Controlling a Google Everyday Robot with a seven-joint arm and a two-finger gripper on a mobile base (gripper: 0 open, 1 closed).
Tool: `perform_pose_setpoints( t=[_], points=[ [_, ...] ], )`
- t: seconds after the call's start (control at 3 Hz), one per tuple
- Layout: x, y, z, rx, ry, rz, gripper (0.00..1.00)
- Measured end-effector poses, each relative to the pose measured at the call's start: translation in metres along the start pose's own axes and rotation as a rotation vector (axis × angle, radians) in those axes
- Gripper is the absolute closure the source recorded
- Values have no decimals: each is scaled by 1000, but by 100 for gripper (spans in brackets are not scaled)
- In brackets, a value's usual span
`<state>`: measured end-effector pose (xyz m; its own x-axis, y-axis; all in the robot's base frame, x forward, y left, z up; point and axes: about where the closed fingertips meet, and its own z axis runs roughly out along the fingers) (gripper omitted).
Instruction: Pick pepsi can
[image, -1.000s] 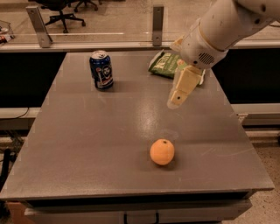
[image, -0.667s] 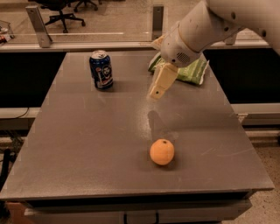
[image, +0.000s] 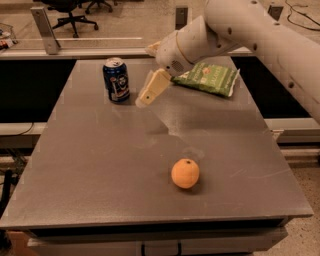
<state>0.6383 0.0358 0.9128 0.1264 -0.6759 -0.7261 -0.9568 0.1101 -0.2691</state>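
End effector (image: 148, 93) hovering just beside pepsi can (image: 116, 80), gripping nothing; fully open. Needing centred, level approach, avoiding tipping upright can.

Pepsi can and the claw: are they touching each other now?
Apart. In the camera view a thin strip of grey table shows between the pepsi can and the claw, which hangs just to its right.
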Motion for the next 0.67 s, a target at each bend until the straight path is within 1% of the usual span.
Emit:
perform_pose_setpoints(
  t=[0.33, 0.67],
  points=[
    [-12, -13, 37, -24, -95, 47, 0],
    [-19, -18, 68, -55, -168, 113, 0]
  ],
)
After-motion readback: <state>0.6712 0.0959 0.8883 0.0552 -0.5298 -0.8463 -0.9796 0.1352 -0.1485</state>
